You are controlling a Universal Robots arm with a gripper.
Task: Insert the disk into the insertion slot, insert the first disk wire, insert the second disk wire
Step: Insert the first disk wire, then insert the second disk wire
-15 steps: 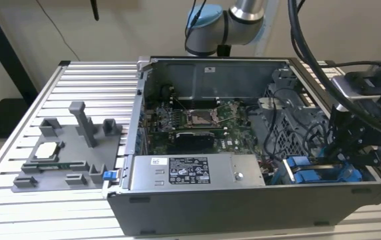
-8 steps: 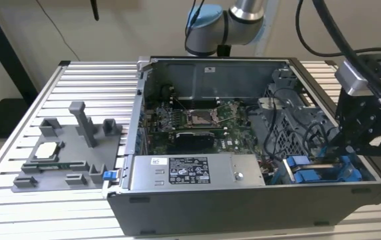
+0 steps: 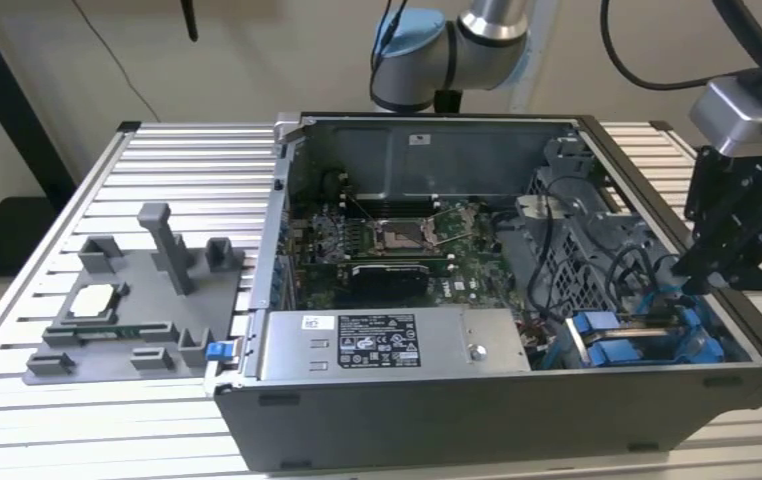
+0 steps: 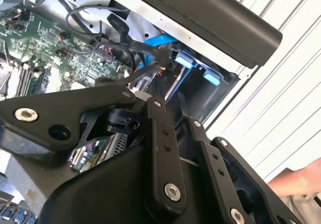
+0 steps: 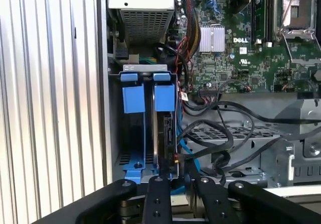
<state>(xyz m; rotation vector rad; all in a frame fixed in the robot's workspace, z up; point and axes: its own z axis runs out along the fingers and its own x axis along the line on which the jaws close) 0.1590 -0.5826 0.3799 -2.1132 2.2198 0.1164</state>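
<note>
The disk (image 5: 163,133) stands on edge in the insertion slot (image 5: 145,69), at the case corner nearest the exterior view's right. Its bright blue carrier (image 5: 164,96) sits beside a second blue carrier (image 5: 133,99); the same blue parts (image 3: 635,345) appear in the exterior view. My black gripper (image 3: 688,282) hangs just above that bay, its tip (image 5: 175,176) at the disk's cable end. Loose black wires (image 5: 205,133) and a thin blue wire (image 5: 183,148) lie right beside the disk. One black wire ends in a connector (image 4: 118,26). Whether a wire is plugged in is hidden.
The open computer case (image 3: 488,420) lies on a slatted aluminium table (image 3: 181,170). Inside are the motherboard (image 3: 395,240) and the grey power-supply box (image 3: 381,345). A grey fixture tray (image 3: 141,300) with posts stands to the exterior view's left. A person's hand (image 4: 297,180) shows over the slats.
</note>
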